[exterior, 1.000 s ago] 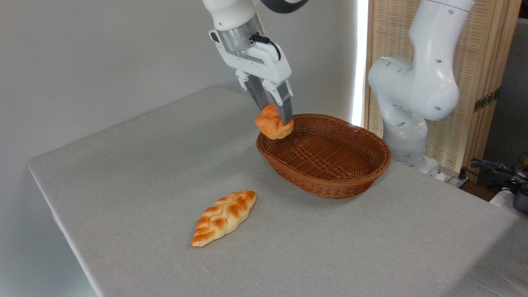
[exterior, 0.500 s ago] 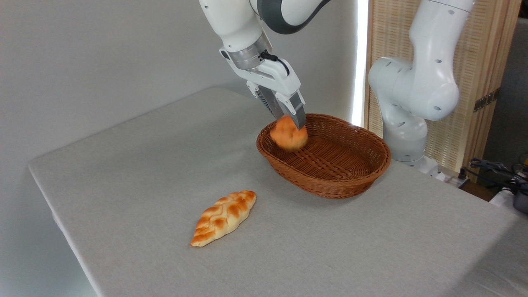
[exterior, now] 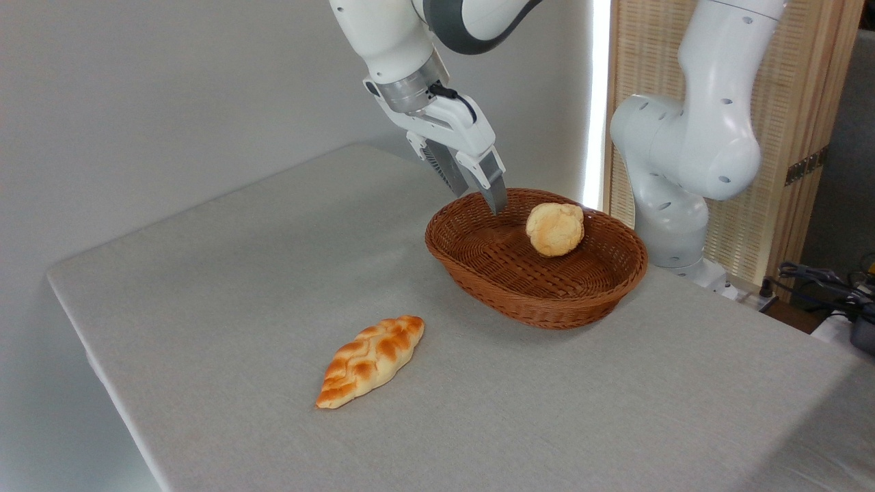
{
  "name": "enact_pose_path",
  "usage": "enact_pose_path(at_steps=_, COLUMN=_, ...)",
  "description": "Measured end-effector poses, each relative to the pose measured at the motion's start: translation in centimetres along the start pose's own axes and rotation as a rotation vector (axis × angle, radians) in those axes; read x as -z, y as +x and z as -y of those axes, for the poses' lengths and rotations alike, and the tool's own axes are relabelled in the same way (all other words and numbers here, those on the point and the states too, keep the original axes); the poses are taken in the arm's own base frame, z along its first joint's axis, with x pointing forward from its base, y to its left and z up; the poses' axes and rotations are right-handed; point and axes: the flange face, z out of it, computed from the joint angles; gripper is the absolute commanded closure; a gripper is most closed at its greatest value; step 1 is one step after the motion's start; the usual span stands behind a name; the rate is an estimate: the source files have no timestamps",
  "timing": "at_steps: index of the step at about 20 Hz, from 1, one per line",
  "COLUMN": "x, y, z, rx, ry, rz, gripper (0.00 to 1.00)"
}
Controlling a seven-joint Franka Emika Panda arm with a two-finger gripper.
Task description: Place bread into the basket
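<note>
- Resting inside the basket (exterior: 472, 270), toward its far right wall, the bread (exterior: 554, 229) is lying pale side out.
- Hovering over the left rim, the gripper (exterior: 482, 192) is holding nothing; its fingers are apart, though how wide their spread is cannot be told.
- Judging from this, only withdrawing is remaining.

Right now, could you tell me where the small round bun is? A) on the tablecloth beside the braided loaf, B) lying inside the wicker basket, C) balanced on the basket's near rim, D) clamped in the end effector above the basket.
B: the small round bun lies inside the wicker basket toward its far side, apart from the end effector, which holds nothing.
</note>
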Motion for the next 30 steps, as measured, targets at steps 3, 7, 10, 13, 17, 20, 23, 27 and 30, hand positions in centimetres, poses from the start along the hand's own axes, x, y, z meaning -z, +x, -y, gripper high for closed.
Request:
enact_pose_path(at_steps=3, x=0.9, y=0.2, z=-0.4, rx=-0.008, ry=0.014, rz=-0.018, gripper=0.0)
enact_pose_path(at_steps=7, x=4.9, y=0.5, z=-0.8, rx=-0.02, ry=0.065, rz=-0.119, gripper=0.0)
enact_pose_path(at_steps=10, x=7.8, y=0.8, z=-0.4, rx=-0.015, ry=0.107, rz=-0.217, gripper=0.0)
enact_pose_path(at_steps=13, x=10.0, y=1.8, z=1.3, rx=0.004, ry=0.144, rz=-0.315, gripper=0.0)
enact_pose_path(at_steps=17, x=11.2, y=3.5, z=4.7, rx=0.041, ry=0.171, rz=-0.407, gripper=0.0)
enact_pose_path(at_steps=20, x=12.4, y=3.9, z=7.1, rx=0.066, ry=0.17, rz=-0.436, gripper=0.0)
enact_pose_path(at_steps=23, x=13.9, y=3.7, z=9.8, rx=0.062, ry=0.176, rz=-0.459, gripper=0.0)
enact_pose_path(at_steps=27, x=14.9, y=4.4, z=12.5, rx=0.075, ry=0.176, rz=-0.467, gripper=0.0)
enact_pose_path(at_steps=30, x=15.2, y=4.6, z=14.2, rx=0.097, ry=0.174, rz=-0.471, gripper=0.0)
